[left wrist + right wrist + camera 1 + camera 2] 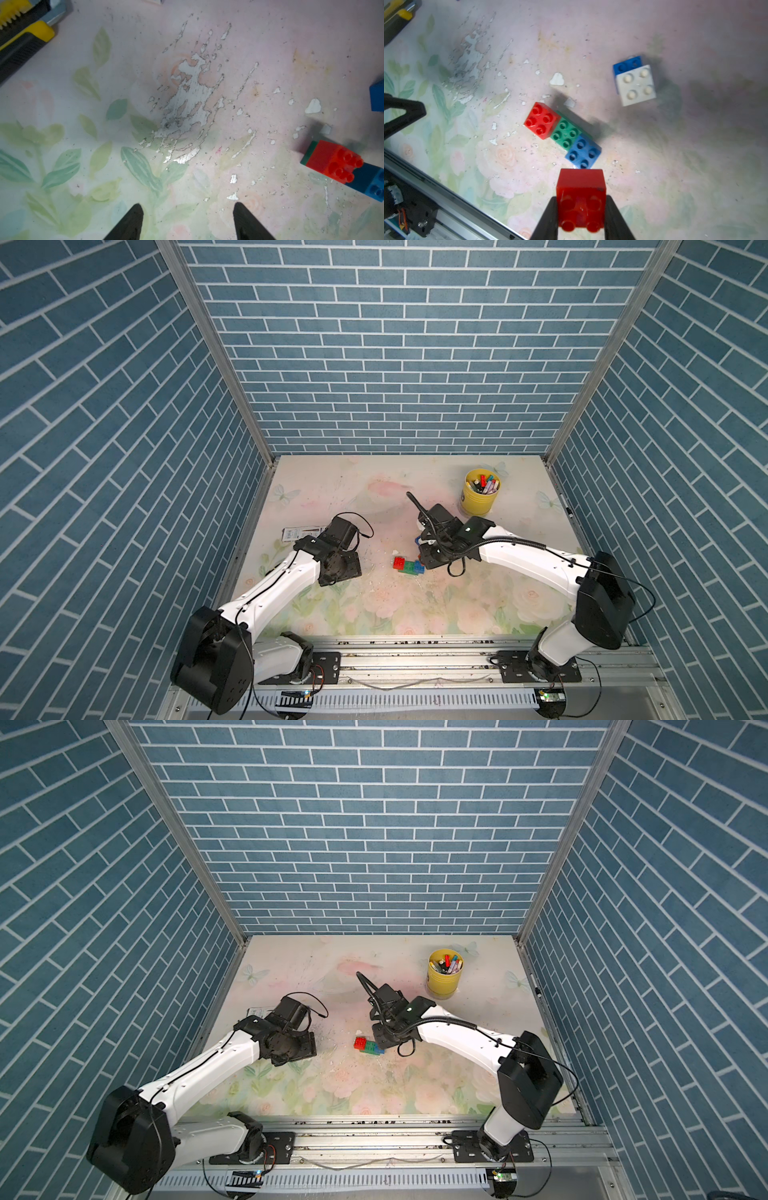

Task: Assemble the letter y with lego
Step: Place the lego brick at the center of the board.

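Observation:
On the flowered table lies a joined row of lego: a red brick (pixel 540 120), a green brick (pixel 565 133) and a blue brick (pixel 583 152). Both top views show this row (pixel 408 565) (pixel 368 1045) mid-table. A white square brick (pixel 635 85) sits on a second blue brick (pixel 627 63), apart from the row. My right gripper (pixel 581 198) is shut on another red brick (pixel 581 187), held well above the table close to the row's blue end. My left gripper (pixel 187 205) stands open over bare table, left of the row, with nothing between its fingers. The letter y is not formed.
A yellow cup (pixel 480 499) (pixel 444 979) of marker pens stands at the back right. A yellow-and-black utility knife (pixel 20 39) lies near the left arm, beside a printed packet (pixel 297 533). An aluminium rail (pixel 415 655) runs along the front edge. The tabletop print is scratched and flaked.

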You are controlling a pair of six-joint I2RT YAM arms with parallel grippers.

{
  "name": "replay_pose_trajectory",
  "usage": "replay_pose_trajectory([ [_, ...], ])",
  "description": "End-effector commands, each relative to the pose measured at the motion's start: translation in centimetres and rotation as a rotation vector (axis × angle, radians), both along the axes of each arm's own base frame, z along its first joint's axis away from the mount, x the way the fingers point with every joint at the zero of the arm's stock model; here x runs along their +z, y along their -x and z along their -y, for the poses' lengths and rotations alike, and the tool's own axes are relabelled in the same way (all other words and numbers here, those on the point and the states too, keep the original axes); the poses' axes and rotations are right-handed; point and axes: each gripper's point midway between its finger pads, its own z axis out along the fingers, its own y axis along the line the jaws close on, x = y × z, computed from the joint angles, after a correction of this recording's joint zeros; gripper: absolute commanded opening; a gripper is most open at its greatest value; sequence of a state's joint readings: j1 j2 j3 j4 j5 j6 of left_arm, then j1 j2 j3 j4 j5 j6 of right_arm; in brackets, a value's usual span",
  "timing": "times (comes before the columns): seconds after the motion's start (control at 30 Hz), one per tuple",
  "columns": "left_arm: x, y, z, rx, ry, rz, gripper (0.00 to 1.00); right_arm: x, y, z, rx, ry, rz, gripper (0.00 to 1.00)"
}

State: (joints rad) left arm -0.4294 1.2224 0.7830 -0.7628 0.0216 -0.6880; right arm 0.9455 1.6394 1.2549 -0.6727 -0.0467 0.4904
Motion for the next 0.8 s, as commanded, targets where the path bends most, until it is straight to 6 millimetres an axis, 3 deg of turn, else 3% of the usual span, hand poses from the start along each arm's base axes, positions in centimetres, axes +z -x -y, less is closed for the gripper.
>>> replay_pose_trajectory([
  [0.0,-0.4,0.1,-0.3,0.029,0.031,-0.004,0.72,-0.9,1.6,-2.6,0.109,0.019,-0.034,0.24],
  [0.13,-1.1,0.3,-0.8,0.065,0.063,-0.024,0.72,-1.8,2.6,-5.6,0.178,0.009,-0.073,0.24],
  [0.3,-1.6,0.6,-1.3,0.092,0.077,-0.033,0.72,-3.3,2.7,-7.5,0.201,0.037,-0.105,0.25],
  [0.77,-2.0,0.6,-2.1,0.101,0.053,-0.047,0.72,-7.1,2.1,-9.1,0.2,0.135,-0.166,0.26],
])
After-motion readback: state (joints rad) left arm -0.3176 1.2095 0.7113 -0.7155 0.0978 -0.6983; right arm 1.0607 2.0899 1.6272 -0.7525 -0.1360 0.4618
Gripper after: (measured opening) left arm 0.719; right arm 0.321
